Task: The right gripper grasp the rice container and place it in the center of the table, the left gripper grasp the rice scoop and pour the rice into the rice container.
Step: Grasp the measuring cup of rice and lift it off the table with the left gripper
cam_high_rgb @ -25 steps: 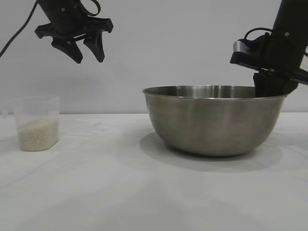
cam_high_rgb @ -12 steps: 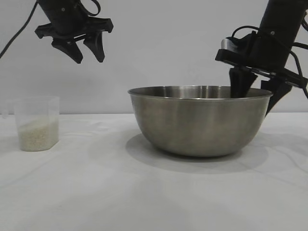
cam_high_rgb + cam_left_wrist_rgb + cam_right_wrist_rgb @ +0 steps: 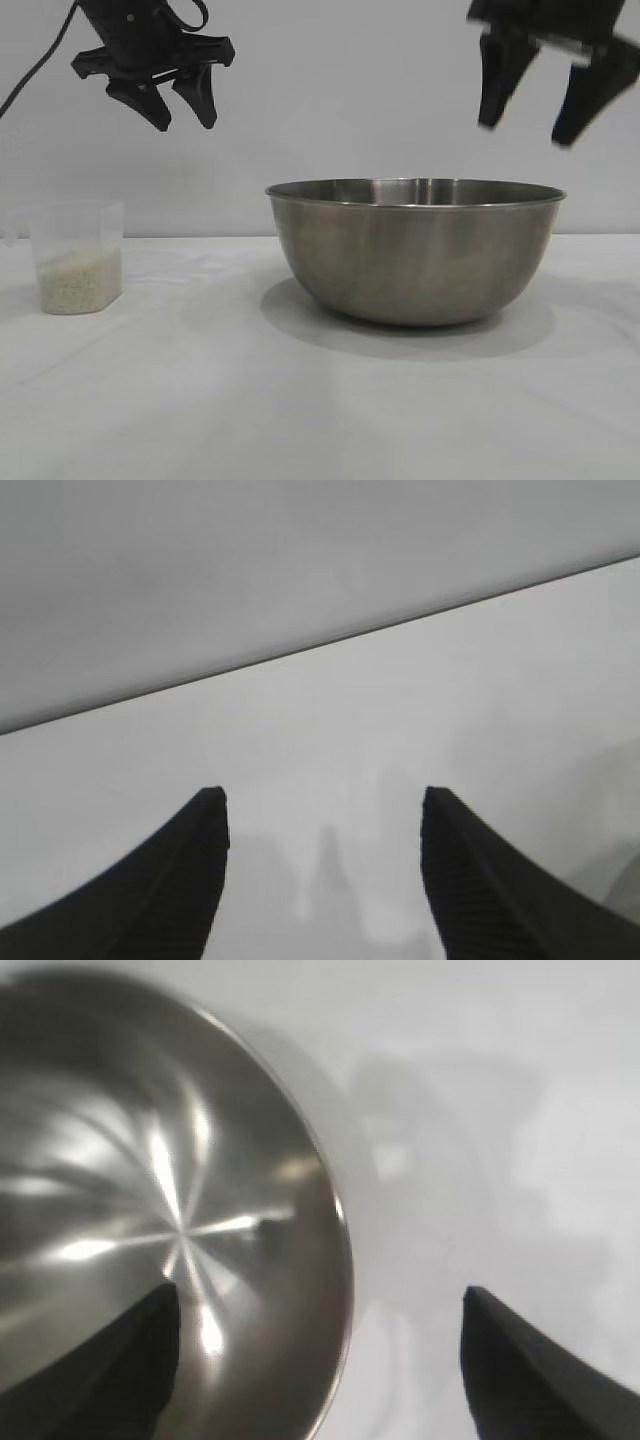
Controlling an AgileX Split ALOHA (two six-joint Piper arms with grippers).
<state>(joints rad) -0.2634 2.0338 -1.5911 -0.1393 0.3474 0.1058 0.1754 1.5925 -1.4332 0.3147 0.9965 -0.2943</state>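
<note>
The rice container (image 3: 415, 250), a large steel bowl, stands on the white table right of centre; its shiny inside (image 3: 150, 1210) shows empty in the right wrist view. My right gripper (image 3: 525, 133) hangs open well above the bowl's right rim, clear of it, holding nothing. The rice scoop (image 3: 77, 256), a clear plastic cup, stands at the far left with cream rice (image 3: 79, 280) filling its lower part. My left gripper (image 3: 185, 126) hangs open high above the table, up and to the right of the scoop, and its wrist view shows only bare table between the fingers (image 3: 180, 880).
The white table (image 3: 200, 400) runs across the whole front, with a plain pale wall behind. A wide stretch of bare tabletop lies between the scoop and the bowl.
The right gripper slid the bowl leftward, let go of its rim, opened and rose well above it. The left gripper and the scoop have not moved.
</note>
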